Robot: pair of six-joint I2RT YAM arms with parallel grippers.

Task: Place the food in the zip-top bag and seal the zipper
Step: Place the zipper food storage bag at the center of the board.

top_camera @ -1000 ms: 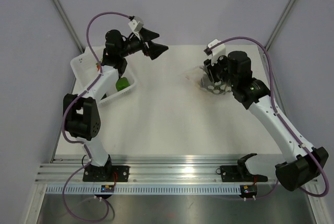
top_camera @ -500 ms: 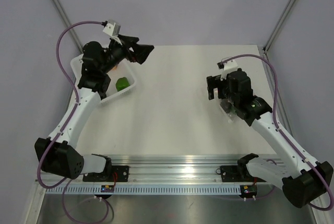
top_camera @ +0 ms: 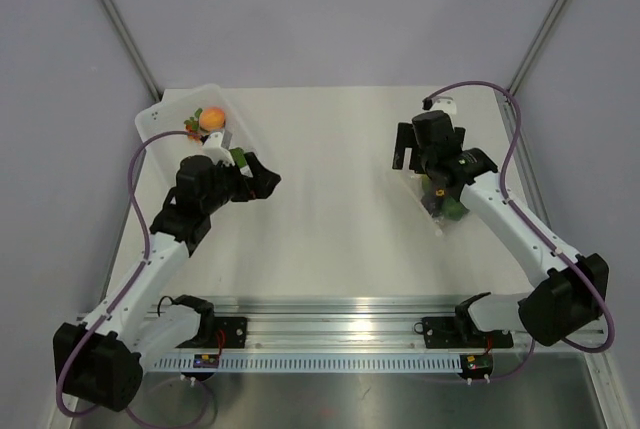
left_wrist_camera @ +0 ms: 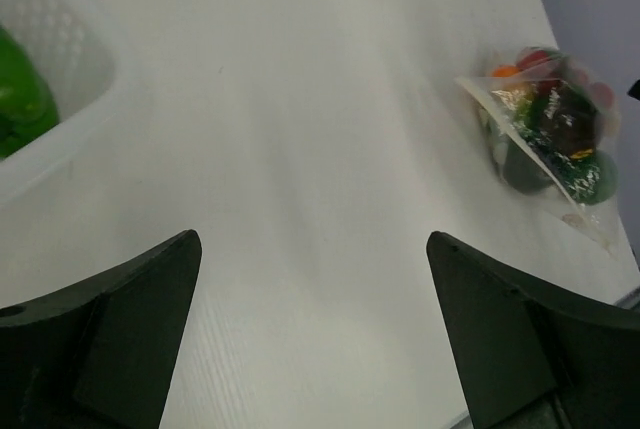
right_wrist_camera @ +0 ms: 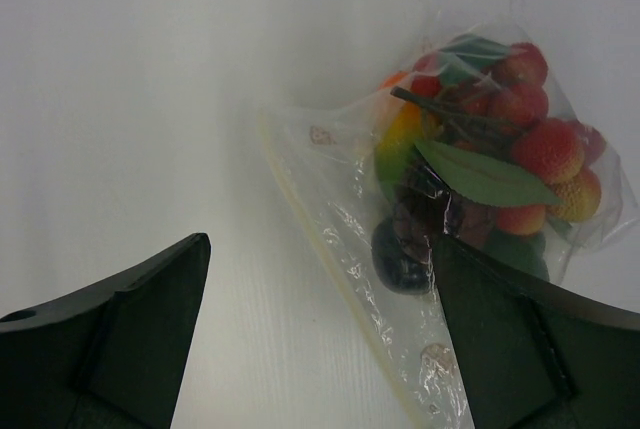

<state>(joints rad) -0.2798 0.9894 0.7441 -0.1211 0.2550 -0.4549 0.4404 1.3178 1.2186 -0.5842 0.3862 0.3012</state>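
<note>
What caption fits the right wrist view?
Open right gripper over the bag, food inside, lying on the table.

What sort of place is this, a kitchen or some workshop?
Most likely a robotics lab bench, not a kitchen: a left arm and right arm bolted to a metal rail at a white table, plain grey walls around, plus a zip-top bag of glossy toy-like food and a white tray.
</note>
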